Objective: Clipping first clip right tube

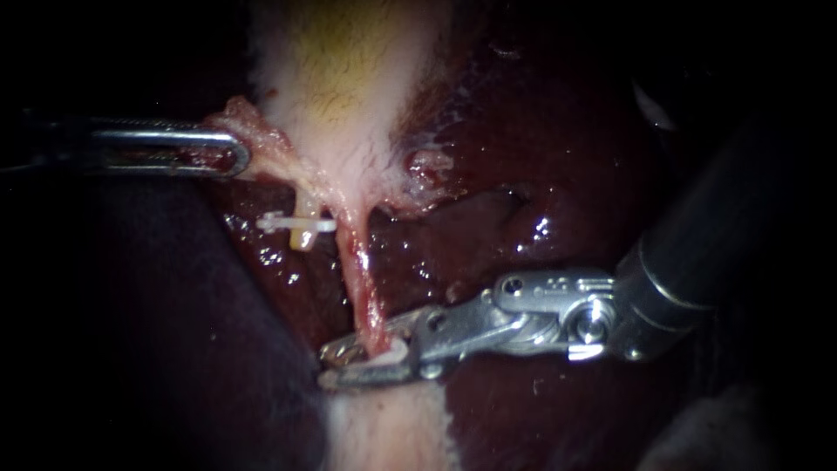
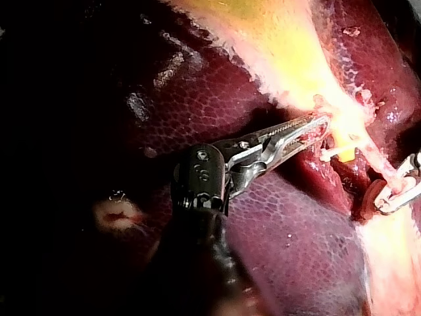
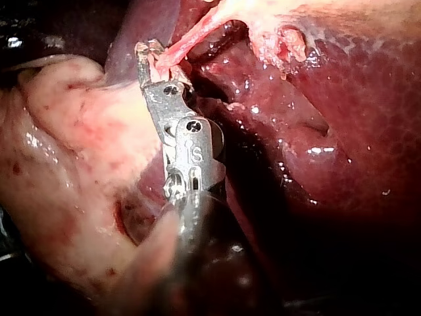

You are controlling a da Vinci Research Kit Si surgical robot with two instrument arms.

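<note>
Right tube (image 1: 359, 270): thin pink strand leaving the narrow end of the gallbladder (image 1: 349, 87) and stretched straight away from it over the dark, wet liver (image 1: 558, 174). Taut along its whole visible length. Caught at the end farthest from the gallbladder by the right instrument (image 1: 353, 365), one jaw on each side, both pressed against the right tube. White sliver (image 1: 390, 352) lodged between those jaws just beside the strand; impossible to tell what it is. Same hold from the right wrist: strand emerging from between the closed-down jaws and running off toward the gallbladder.

Left instrument (image 1: 234, 157) at the gallbladder's narrow end, on the flank opposite the liver's glistening patch, jaws clenched on ragged pale tissue at the gallbladder's edge. From the left wrist, toothed jaws biting that same pale fringe, yellowish gallbladder wall spreading away beyond them.

Short tube stub (image 1: 305, 208) hanging from the gallbladder's narrow end, next to where the right tube starts, crossed by a white clip (image 1: 296, 224), yellowish cut end poking out past it on the side away from the gallbladder.

Band of pale tissue (image 1: 392, 427) beyond the right instrument's jaws, farthest from the gallbladder.
</note>
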